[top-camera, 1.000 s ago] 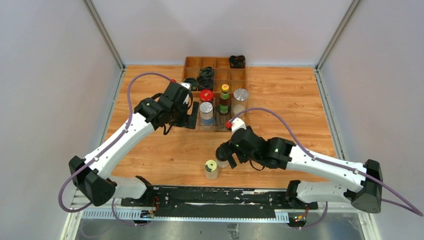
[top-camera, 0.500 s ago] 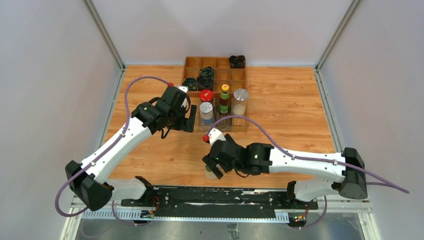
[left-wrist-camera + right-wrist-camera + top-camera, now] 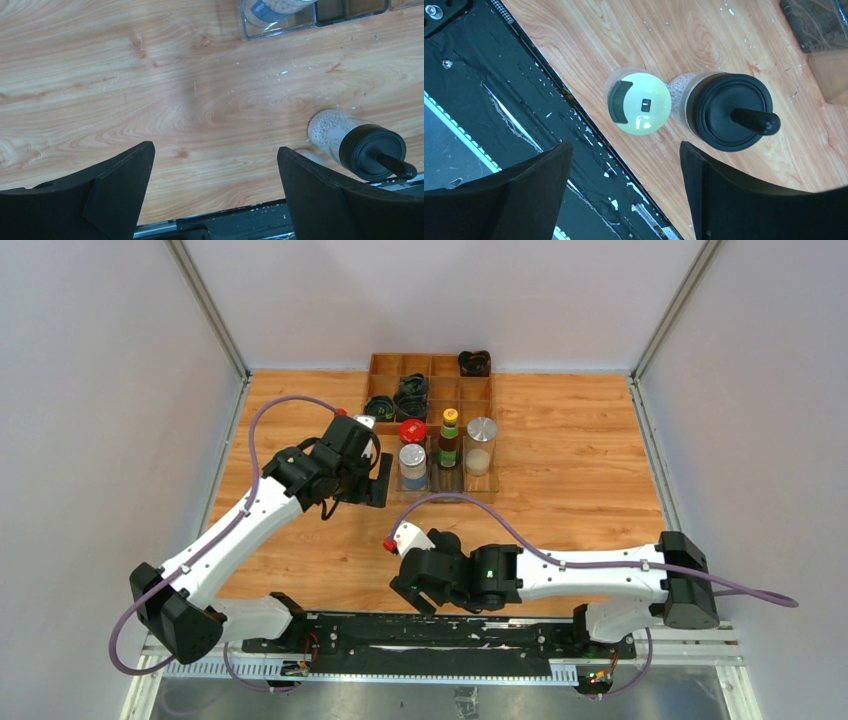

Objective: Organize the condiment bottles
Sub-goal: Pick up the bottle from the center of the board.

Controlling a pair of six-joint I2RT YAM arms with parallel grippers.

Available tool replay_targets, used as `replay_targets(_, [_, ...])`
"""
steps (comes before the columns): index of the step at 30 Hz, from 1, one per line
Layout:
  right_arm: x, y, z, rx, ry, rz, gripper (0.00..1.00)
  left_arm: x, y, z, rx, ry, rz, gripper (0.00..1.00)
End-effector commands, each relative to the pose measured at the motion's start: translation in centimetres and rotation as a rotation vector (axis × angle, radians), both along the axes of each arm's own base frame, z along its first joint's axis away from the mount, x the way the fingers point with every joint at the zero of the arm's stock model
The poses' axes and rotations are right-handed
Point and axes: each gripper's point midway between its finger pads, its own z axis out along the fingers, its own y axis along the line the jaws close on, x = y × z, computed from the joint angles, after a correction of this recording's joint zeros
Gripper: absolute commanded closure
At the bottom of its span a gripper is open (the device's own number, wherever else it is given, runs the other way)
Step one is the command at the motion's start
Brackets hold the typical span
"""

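Note:
Two bottles stand near the table's front edge in the right wrist view: a pale yellow capped jar (image 3: 639,103) and, touching it on the right, a black domed capped bottle (image 3: 729,112). My right gripper (image 3: 625,146) is open above them and holds nothing. In the top view it (image 3: 416,587) hides the pale yellow capped jar. The black capped bottle also shows in the left wrist view (image 3: 361,145). In the clear tray (image 3: 478,495) stand a red capped jar (image 3: 413,430), a silver capped jar (image 3: 412,464), a yellow-green capped bottle (image 3: 450,436) and a silver capped bottle (image 3: 481,443). My left gripper (image 3: 378,483) is open and empty, left of the tray.
A wooden compartment box (image 3: 385,365) with dark coiled bundles (image 3: 411,395) stands behind the tray. The black base rail (image 3: 484,75) runs along the table's near edge, close to the two loose bottles. Grey walls close in both sides.
My right arm has swung left and toward the near edge, and its open gripper now hangs over the two loose bottles. My left gripper has drawn slightly away from the tray.

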Motion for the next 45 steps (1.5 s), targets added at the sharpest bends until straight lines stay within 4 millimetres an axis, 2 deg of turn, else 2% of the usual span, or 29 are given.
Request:
replay_targets(1, [-0.3,2.0,0.9,0.021,-0.015,0.042,0.15,-0.5,0.2,0.2,-0.015,-0.012,0.008,0.00])
replay_targets(6, [0.0,3.6,0.7,0.000,-0.034,0.069,0.14,-0.6,0.3,0.1,-0.014,-0.014,0.007,0.00])
replay_targets(12, [0.6,4.7,0.7,-0.011,-0.061,0.060,0.21,-0.6,0.4,0.2,-0.014,-0.016,0.009,0.00])
replay_targets(26, [3.5,3.4,0.7,0.047,-0.079,-0.099,0.21,-0.5,0.0,0.3,-0.023,-0.010,0.007,0.00])
replay_targets(35, [4.4,2.4,2.4,0.197,0.012,-0.146,0.22,-0.4,-0.1,0.4,-0.026,-0.010,0.002,0.00])
replay_targets(39, [4.0,2.5,2.5,0.200,0.028,-0.118,0.22,-0.2,0.0,0.7,-0.018,-0.022,0.006,0.00])
replay_targets(45, [2.9,2.5,1.6,0.177,0.080,-0.081,0.24,1.0,1.8,2.5,0.020,-0.112,0.090,0.00])
